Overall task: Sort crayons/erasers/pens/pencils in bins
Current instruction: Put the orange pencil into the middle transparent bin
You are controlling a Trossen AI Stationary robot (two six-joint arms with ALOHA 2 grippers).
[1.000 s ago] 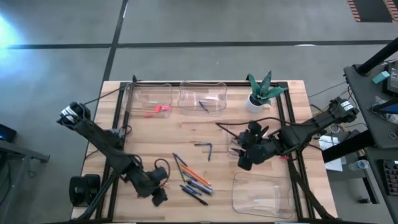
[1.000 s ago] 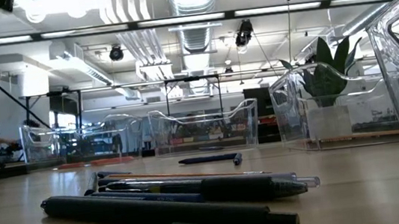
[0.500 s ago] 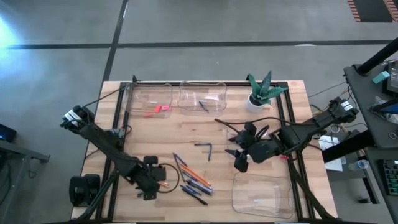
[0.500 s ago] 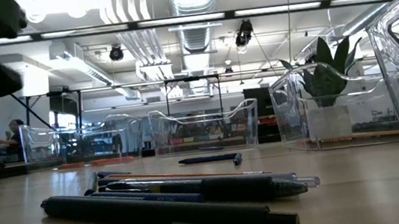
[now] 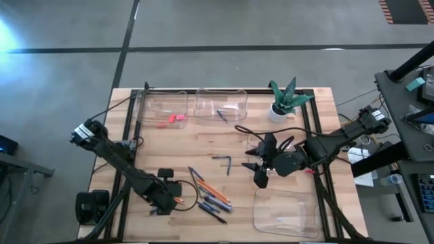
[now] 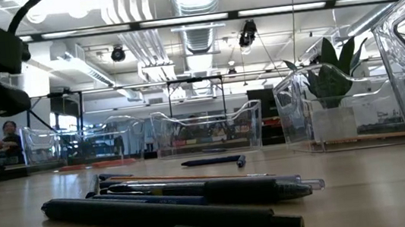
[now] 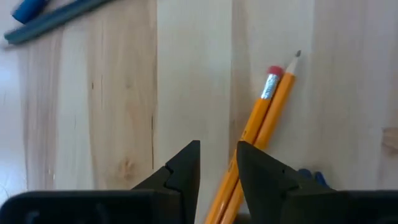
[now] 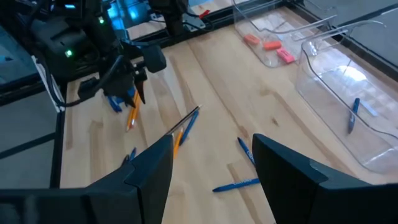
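My left gripper (image 7: 217,149) points down at the table's near left (image 5: 165,198), open with a narrow gap. Two orange pencils (image 7: 273,99) lie side by side on the wood; they run under one fingertip and show again in the gap. Just right of them lies a pile of pencils, pens and crayons (image 5: 210,196), with dark pens (image 6: 175,208) at its front. My right gripper (image 5: 260,175) hangs above the table right of centre, half open (image 8: 211,155) and empty. One far bin (image 5: 163,108) holds pink erasers (image 5: 173,120). My left gripper comes at the two pencils from above, its fingers pointing down and standing across them near their lower ends (image 7: 225,193). Whether the fingertips (image 7: 252,165) touch the pencils I cannot tell. Both pencils lie flat on the table.
A second far bin (image 5: 220,105) holds a blue stick. Another clear bin (image 5: 285,210) stands at the near right. A potted plant (image 5: 285,98) is at the far right. Two dark pens (image 5: 224,161) lie at mid-table. Cables trail from both arms.
My left gripper has come down over the two pencils at the near left, rolling its wrist as it sank; it now fills the left of the low view. My right gripper has risen a little and passed out of the top of the low view.
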